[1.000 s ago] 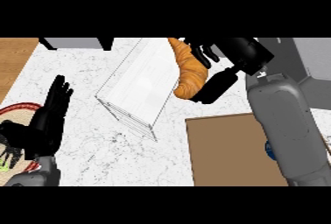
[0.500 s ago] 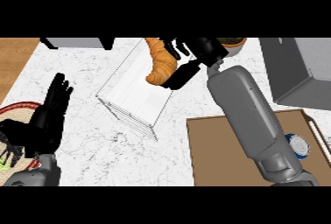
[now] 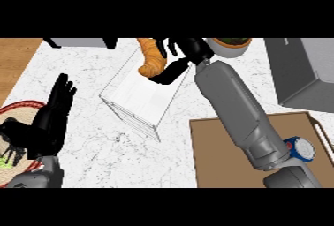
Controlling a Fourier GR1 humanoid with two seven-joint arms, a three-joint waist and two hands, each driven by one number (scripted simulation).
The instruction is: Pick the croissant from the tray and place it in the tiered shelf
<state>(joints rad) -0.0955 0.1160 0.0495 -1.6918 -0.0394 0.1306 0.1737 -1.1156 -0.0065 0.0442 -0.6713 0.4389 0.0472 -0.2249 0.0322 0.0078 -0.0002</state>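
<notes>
1. Although the croissant (image 3: 151, 57) is no longer on the tray (image 3: 209, 152), it has not yet been set down: it is held in the right hand (image 3: 186, 55) above the far end of the tiered shelf (image 3: 140, 99).
2. The fingers of the right hand are curled round the croissant, which is gripped at its right side; most of the pastry sticks out to the left of the fingers, its lower tip pointing down toward the shelf's top panel.
3. Whether the croissant touches the shelf cannot be told; it appears to be just over the far edge, with the thumb lying below and to the right of it.
4. The pick is therefore judged done. What is left is the lowering of the croissant onto a tier, the opening of the fingers, and the withdrawal of the arm.
5. The left hand (image 3: 49, 119) is held open at the left edge of the view, fingers straight and pointing away, at rest; the shelf lies well to the right of its fingertips, and a red-rimmed basket (image 3: 20, 110) lies under and beside it.
6. A blue-and-white can (image 3: 301, 149) is seen at the right of the tray, well apart from the fingers of both hands.
7. A grey box (image 3: 303, 73) lies to the right of the right hand, and a plant pot just to the right of its wrist.
</notes>
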